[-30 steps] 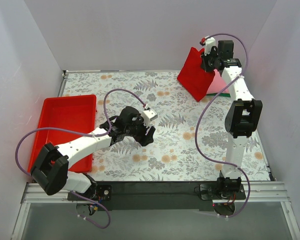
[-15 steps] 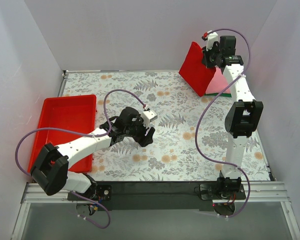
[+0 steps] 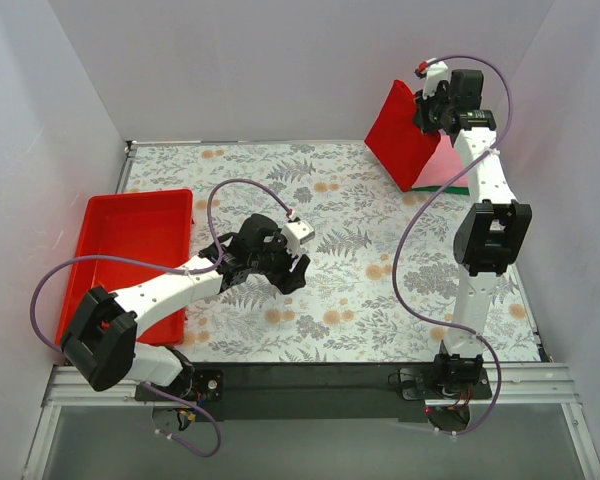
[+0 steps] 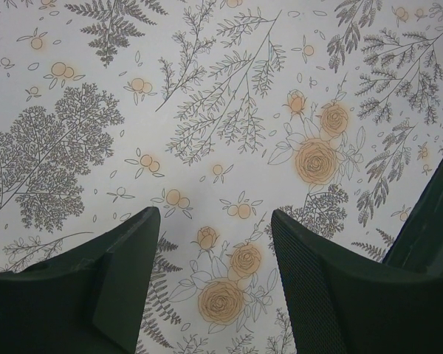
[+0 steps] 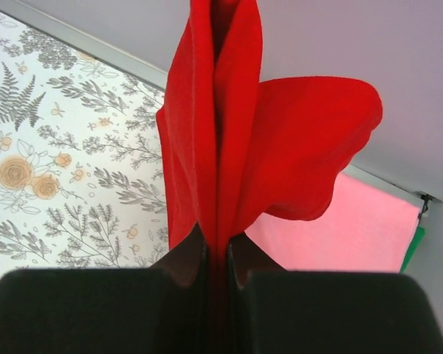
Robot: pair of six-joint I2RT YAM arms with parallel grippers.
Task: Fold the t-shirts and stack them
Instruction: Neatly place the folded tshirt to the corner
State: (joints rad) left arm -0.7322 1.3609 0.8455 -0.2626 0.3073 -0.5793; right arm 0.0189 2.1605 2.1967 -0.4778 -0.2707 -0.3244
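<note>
My right gripper [image 3: 427,103] is shut on the bright red t-shirt [image 3: 398,140] and holds it up at the far right corner; the cloth hangs down from the jaws. In the right wrist view the red t-shirt [image 5: 229,147] is pinched between my fingers [image 5: 184,258]. Under it lies the pink t-shirt [image 5: 354,228], also seen from above [image 3: 448,166], with a strip of the dark green t-shirt [image 5: 415,243] at its edge. My left gripper [image 3: 298,268] is open and empty over the floral table; its fingers [image 4: 125,273] frame bare cloth.
A rigid red plastic tray [image 3: 130,250] sits at the left side of the floral tablecloth [image 3: 350,260]. White walls close in the back and both sides.
My right gripper has risen and moved back and right with the red t-shirt, lifting the cloth higher off the pink one. The left arm has not moved.
</note>
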